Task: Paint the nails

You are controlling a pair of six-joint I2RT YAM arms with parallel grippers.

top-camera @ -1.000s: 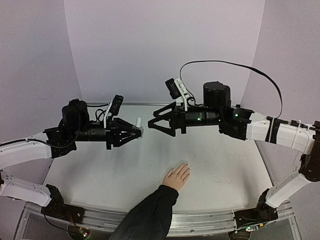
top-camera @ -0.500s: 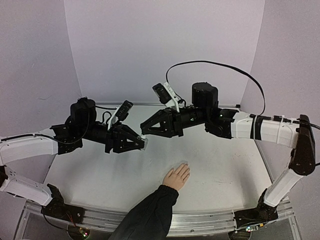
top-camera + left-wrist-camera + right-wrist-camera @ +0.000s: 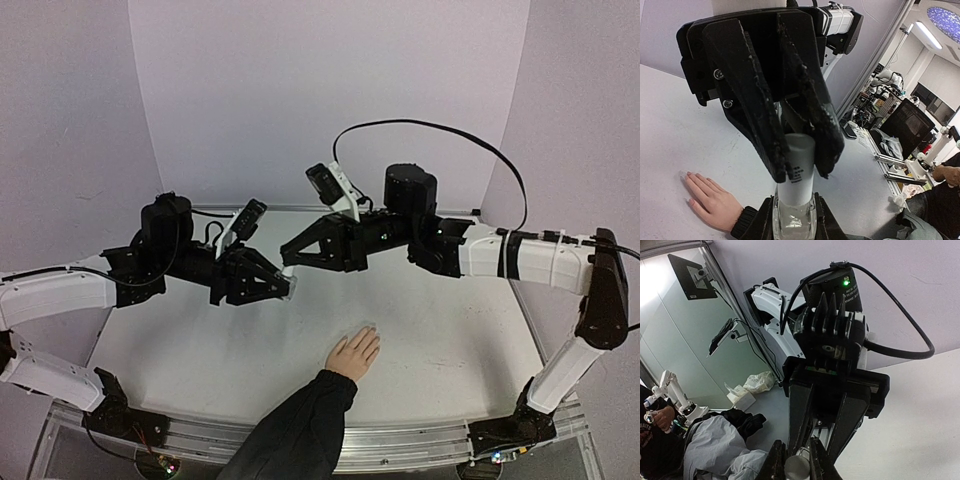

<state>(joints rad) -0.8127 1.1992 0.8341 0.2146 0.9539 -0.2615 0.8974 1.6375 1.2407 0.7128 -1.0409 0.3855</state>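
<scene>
A small clear bottle point(image 3: 792, 222) with a white cap point(image 3: 796, 167) is held in the air between both arms. My left gripper point(image 3: 283, 287) point(image 3: 791, 202) is shut on the glass body. Facing it, my right gripper point(image 3: 287, 266) point(image 3: 796, 440) is shut on the cap point(image 3: 796, 468), its black fingers point(image 3: 765, 145) pressed against both sides. A light-skinned hand point(image 3: 354, 353) with a dark sleeve lies flat on the table, below and to the right of the bottle. The nails point(image 3: 372, 331) point(image 3: 682, 174) are tiny and pale and point toward the arms.
The white table point(image 3: 200, 350) spreads under both arms, with a metal rail point(image 3: 420, 445) along its near edge. The sleeved forearm point(image 3: 295, 430) reaches in over the front edge. A black cable point(image 3: 440, 125) arcs above the right arm.
The right arm has moved left to the bottle, and its open jaws have closed on the white cap. The left arm shifted slightly right and down with the bottle. The hand stayed still.
</scene>
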